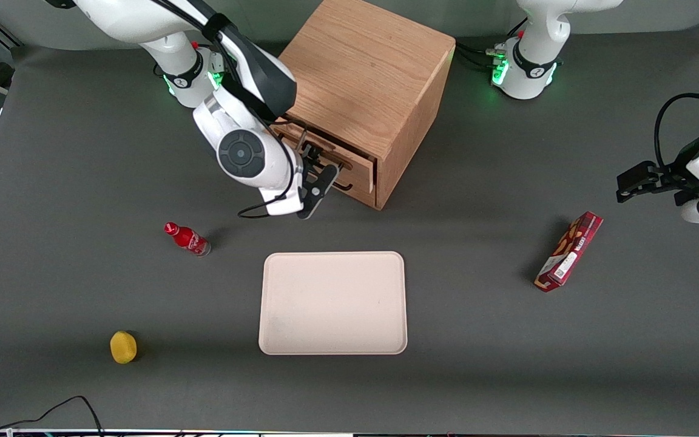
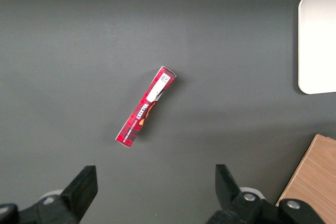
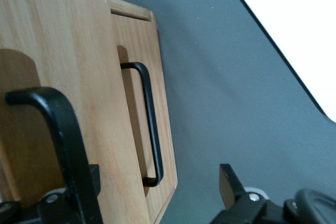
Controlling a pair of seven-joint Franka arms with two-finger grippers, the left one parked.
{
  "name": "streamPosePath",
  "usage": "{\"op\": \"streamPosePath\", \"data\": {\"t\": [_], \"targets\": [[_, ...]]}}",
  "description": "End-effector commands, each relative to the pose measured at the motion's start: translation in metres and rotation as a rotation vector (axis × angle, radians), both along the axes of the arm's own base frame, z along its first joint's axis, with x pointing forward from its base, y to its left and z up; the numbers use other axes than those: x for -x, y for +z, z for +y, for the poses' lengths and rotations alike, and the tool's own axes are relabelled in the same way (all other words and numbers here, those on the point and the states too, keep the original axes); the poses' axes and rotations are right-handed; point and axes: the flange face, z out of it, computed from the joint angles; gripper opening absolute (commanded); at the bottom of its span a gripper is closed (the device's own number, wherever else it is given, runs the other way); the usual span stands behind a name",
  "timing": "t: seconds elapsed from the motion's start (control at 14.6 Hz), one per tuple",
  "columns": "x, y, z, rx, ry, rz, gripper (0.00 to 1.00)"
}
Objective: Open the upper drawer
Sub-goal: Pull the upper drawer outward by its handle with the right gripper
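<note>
Judging by its build, the upper drawer [image 1: 352,159] is a stiff wooden box that should slide straight out without flexing, light while shallow and empty-looking, though its inside is hidden. It sits at the top of the cabinet's [image 1: 364,73] front, just under the lid, and its face stands slightly proud of the lower drawer [image 3: 157,77].

The only sensible hold is the black handle [image 3: 60,124], a thin rigid wire bar. It is smooth and narrow, so a grip at mid-span, fingers across the bar, should resist slipping and twisting.

The end effector [image 1: 319,173] hovers right at the cabinet's front with its fingers spread wide. It holds nothing; the handle runs close beside one finger [image 3: 92,182], not between closed pads. The lower drawer's matching handle [image 3: 149,119] lies just beside, so picking the wrong bar is the risk.

In front of the cabinet the bench [image 1: 477,212] is bare up to the tray [image 1: 332,303]. That leaves room for a straight pull. A red bottle [image 1: 187,239] stands off toward the working arm's end.
</note>
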Motion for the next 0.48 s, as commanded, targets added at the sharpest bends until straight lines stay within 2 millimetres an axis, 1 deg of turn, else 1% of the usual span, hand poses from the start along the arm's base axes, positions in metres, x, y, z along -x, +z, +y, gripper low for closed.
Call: {"op": "streamPosePath", "data": {"t": [0.0, 0.41], "targets": [[-0.014, 0.008, -0.005, -0.021, 0.003, -0.025, 1.0], [-0.03, 0.018, -0.018, -0.034, -0.024, -0.045, 1.0]]}}
